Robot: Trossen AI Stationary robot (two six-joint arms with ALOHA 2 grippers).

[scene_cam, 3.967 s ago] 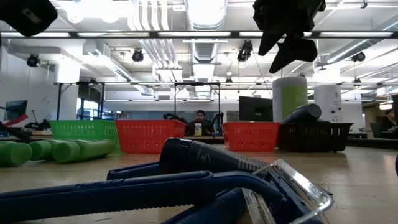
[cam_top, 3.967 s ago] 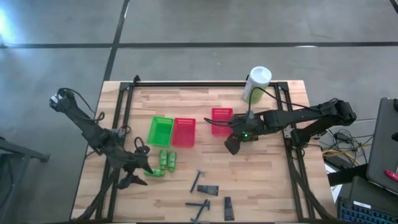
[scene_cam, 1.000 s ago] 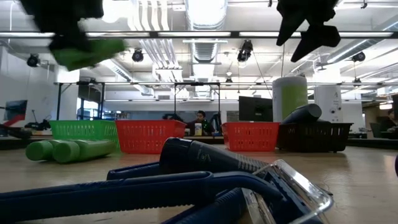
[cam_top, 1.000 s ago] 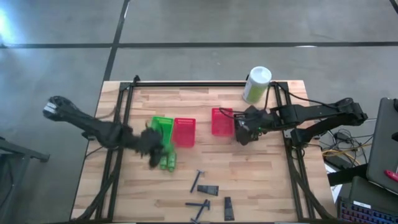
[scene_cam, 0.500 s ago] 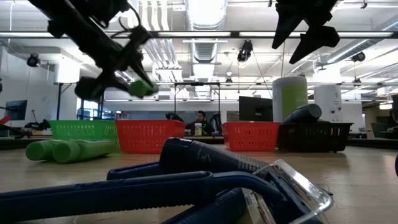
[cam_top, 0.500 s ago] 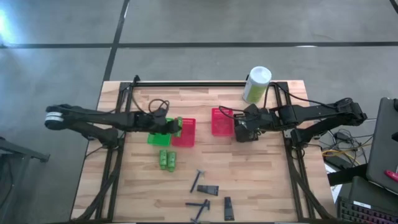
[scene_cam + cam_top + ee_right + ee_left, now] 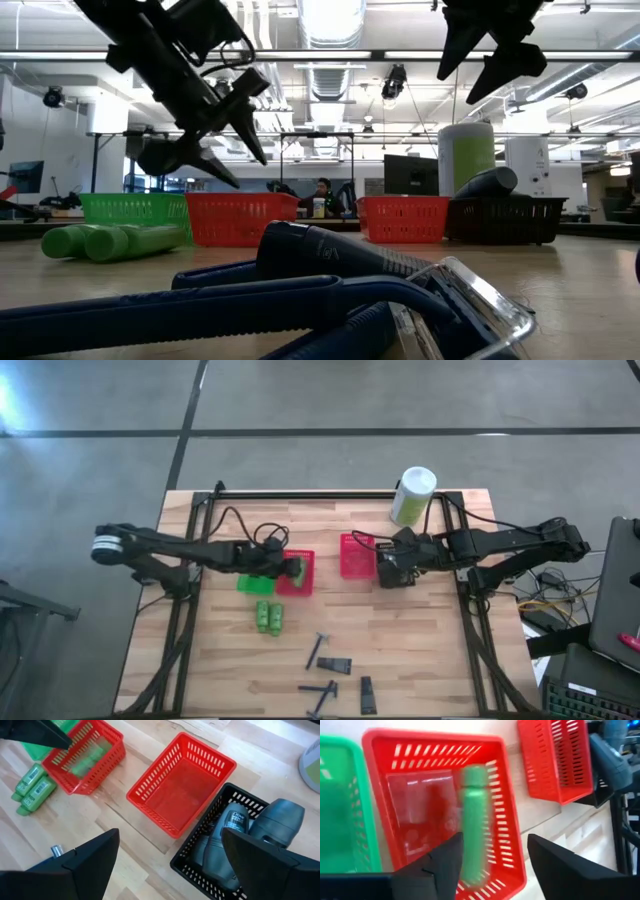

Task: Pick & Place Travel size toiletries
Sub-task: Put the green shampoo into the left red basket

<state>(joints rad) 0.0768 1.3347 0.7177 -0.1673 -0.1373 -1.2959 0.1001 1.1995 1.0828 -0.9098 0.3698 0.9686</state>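
My left gripper [image 7: 290, 569] [image 7: 225, 140] hangs open over the left red mesh basket [image 7: 296, 586] [image 7: 507, 810]. A bright green bottle [image 7: 474, 820] [image 7: 87, 759] shows blurred inside that basket, between and beyond my fingers; whether it lies on the basket floor I cannot tell. Two more green bottles [image 7: 268, 616] [image 7: 110, 242] lie side by side on the table. My right gripper [image 7: 388, 572] [image 7: 171, 834] waits open above the black basket [image 7: 200, 865], which holds dark grey rounded containers [image 7: 275, 820]. Black T-shaped sticks [image 7: 318, 650] and wedge tubes [image 7: 366, 695] lie near the table's near edge.
A green basket [image 7: 256, 572] stands left of the left red one. A second red basket [image 7: 355, 556] [image 7: 180, 790] stands beside the black one. The tall pale green canister [image 7: 412, 497] stands at the far edge. Bare wood shows to the right of the sticks.
My left gripper, carrying a green bottle, has risen from beside the bottles on the table and swung toward the far right over the left red basket. There it has opened and let go; the bottle has dropped into that basket.
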